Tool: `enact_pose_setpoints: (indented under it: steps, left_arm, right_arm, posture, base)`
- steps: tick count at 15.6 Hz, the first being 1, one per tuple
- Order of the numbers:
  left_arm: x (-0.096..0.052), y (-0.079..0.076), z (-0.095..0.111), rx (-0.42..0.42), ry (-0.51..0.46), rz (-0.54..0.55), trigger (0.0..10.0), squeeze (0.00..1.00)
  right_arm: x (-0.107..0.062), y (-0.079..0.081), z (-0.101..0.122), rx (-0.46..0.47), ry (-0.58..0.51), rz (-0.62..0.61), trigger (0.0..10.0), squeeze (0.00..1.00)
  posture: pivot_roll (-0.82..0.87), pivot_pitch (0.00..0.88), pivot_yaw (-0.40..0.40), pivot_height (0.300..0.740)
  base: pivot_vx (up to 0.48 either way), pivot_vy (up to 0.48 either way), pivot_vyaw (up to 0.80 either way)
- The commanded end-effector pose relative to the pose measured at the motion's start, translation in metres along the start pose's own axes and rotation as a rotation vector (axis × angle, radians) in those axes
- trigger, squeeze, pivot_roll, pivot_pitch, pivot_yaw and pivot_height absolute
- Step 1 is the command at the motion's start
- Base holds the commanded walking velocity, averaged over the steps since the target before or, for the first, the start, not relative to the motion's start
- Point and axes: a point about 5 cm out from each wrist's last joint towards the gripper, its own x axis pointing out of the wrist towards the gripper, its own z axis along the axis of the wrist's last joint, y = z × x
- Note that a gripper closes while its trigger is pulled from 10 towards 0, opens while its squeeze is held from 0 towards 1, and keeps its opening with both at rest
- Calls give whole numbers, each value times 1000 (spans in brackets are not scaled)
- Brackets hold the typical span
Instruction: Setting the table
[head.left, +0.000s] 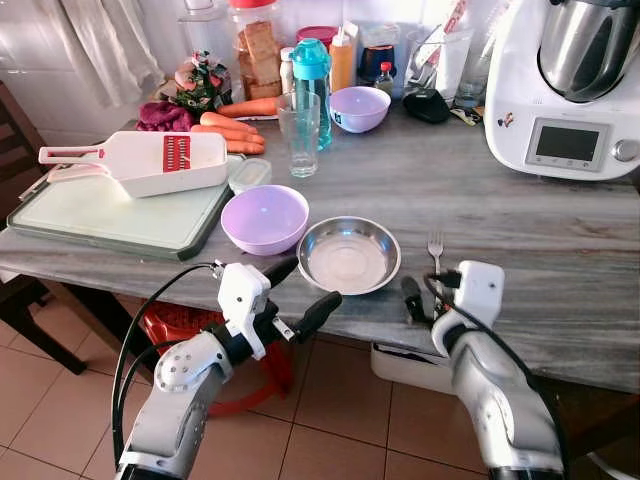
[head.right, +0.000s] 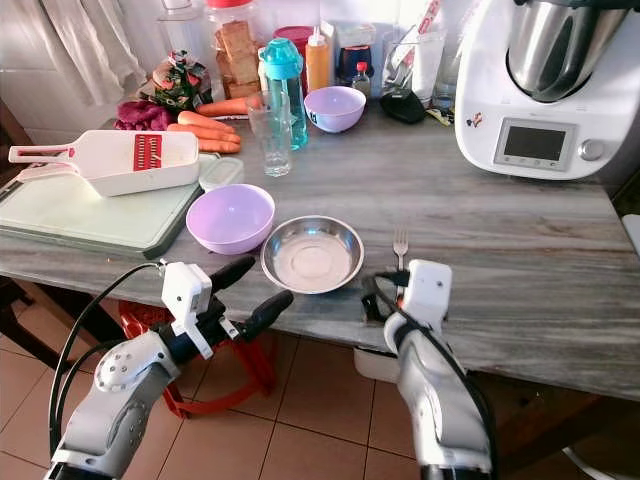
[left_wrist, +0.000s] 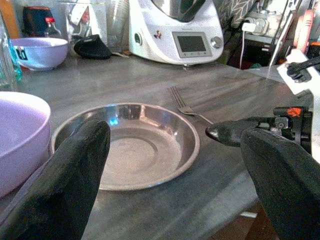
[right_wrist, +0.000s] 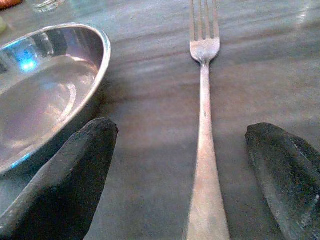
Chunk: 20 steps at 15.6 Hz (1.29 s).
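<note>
Fork (right_wrist: 202, 145), thin, stiff and slippery, is judged best pinched across its handle; it is straddled by the parted right gripper (right_wrist: 182, 175), beside the steel plate (head.left: 349, 256). The left gripper (head.left: 305, 290) is likewise spread, empty.

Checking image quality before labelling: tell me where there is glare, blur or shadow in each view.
Left eye view: window glare washes out the top edge behind the bottles. Left wrist view: bright reflection in the metal plate, near fingers blurred. Right wrist view: blue glint on the plate, fork handle soft up close.

Steel plate (head.left: 349, 255) beside fork (head.left: 435, 246)
</note>
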Motion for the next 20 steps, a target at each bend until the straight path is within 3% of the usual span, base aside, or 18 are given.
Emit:
enact_pose_setpoints:
  steps: [1,7,10,13,20]
  left_arm:
    - [-2,0,4,8,-8,1,10000,0]
    - [-2,1,5,-1,-6,5,10000,0]
    - [-7,3,2,-9,0,39,10000,0]
    - [-14,4,-1,-19,3,92,10000,0]
    - [-32,3,-12,-6,45,227,10000,0]
  right_arm:
    - [-4,0,-1,-14,-3,-8,10000,1000]
    - [-18,-1,9,-101,-119,-20,10000,1000]
    - [-27,-5,13,-48,-180,-28,10000,1000]
    - [-36,-11,15,-67,-237,-49,10000,1000]
    - [-41,-20,6,-36,-213,-71,10000,976]
  posture:
    - [55,30,83,740]
    - [41,28,87,740]
    - [37,26,87,740]
    - [32,21,86,740]
    - [27,15,88,740]
  base:
    - [0,0,0]
    - [0,0,0]
    - [0,0,0]
    - [0,0,0]
    - [0,0,0]
